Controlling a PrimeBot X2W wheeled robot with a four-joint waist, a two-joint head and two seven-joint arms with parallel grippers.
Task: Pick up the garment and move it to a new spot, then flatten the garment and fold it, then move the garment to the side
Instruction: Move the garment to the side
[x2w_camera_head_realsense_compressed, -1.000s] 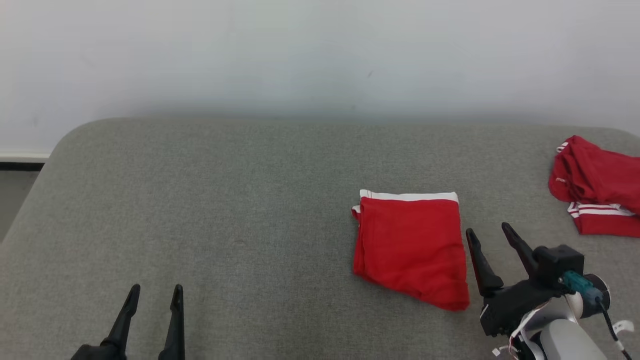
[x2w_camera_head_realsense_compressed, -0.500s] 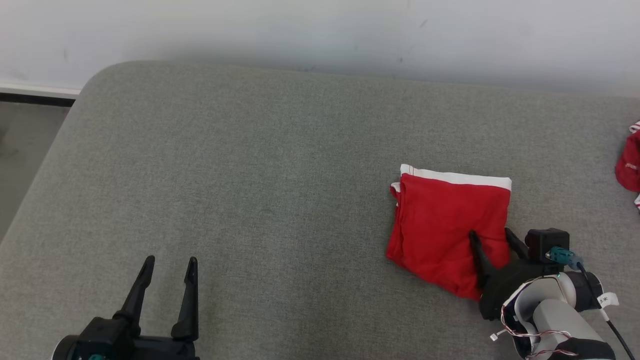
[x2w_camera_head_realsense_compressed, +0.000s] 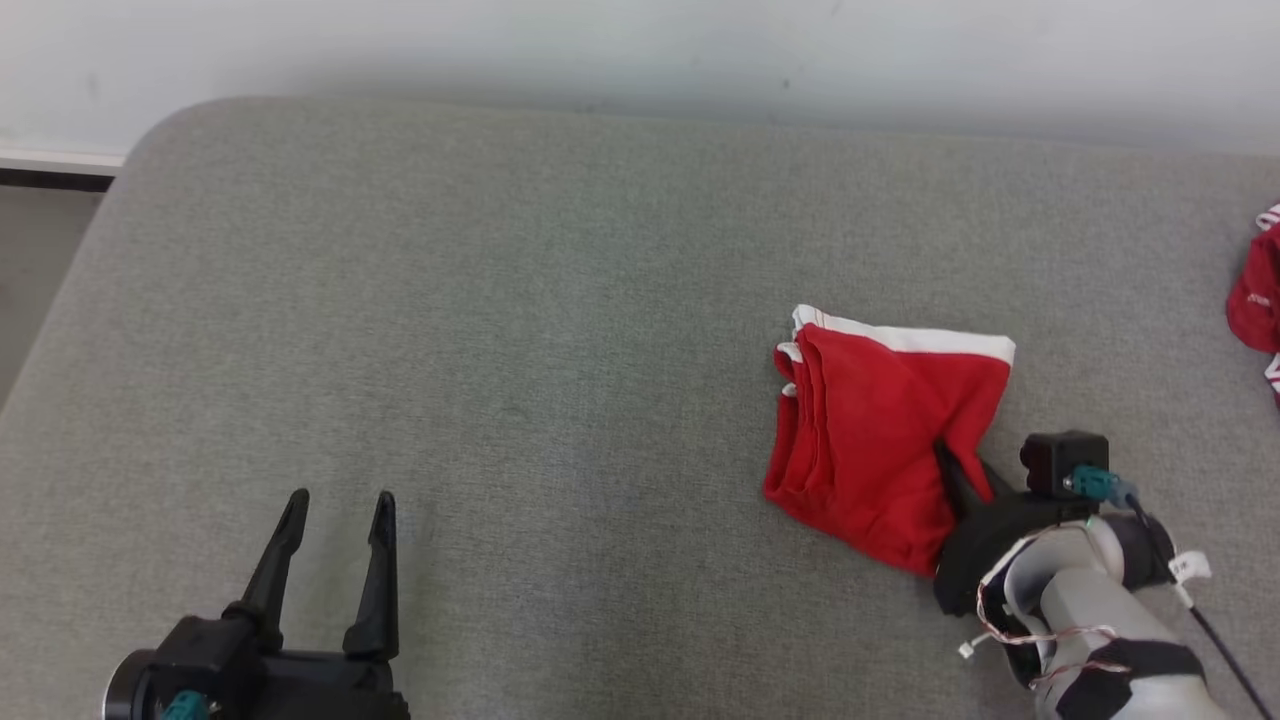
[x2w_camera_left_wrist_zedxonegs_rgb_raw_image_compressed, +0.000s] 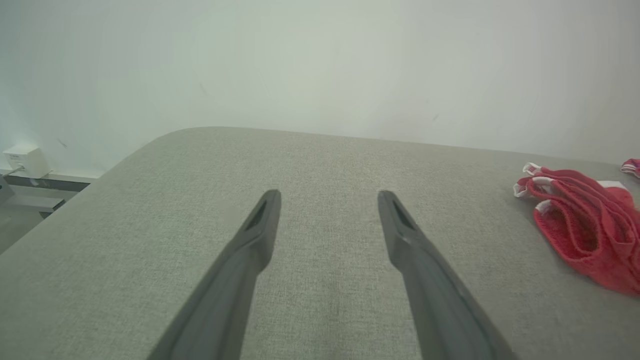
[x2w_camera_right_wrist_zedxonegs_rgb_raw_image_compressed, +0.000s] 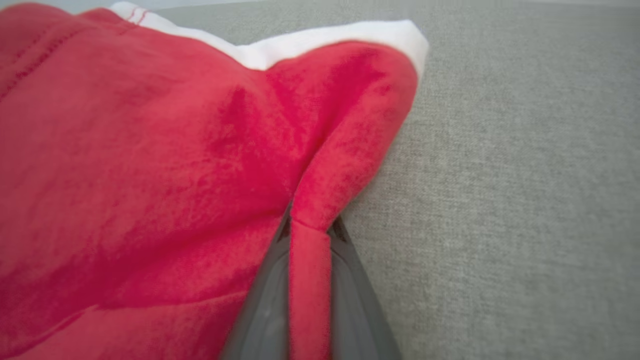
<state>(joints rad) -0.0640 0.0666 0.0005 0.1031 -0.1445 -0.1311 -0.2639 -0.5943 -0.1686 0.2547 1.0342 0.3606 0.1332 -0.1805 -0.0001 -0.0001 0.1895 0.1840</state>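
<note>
The garment is a folded red piece with a white band along its far edge, lying right of centre on the grey padded table. My right gripper is shut on the garment's right edge, and the cloth puckers up into a ridge there. In the right wrist view a red fold of the garment is pinched between the two grey fingers. My left gripper stands open near the front left, nothing between its fingers. The left wrist view shows the left gripper open and the garment far to its right.
Another red piece with white trim lies at the table's right edge. A pale wall runs behind the table. The table's rounded left corner drops to the floor. A small white box sits by the wall.
My right gripper has moved onto the garment's right edge and shut on it, bunching the cloth. The head camera tilted down and shifted. The left gripper stays open.
</note>
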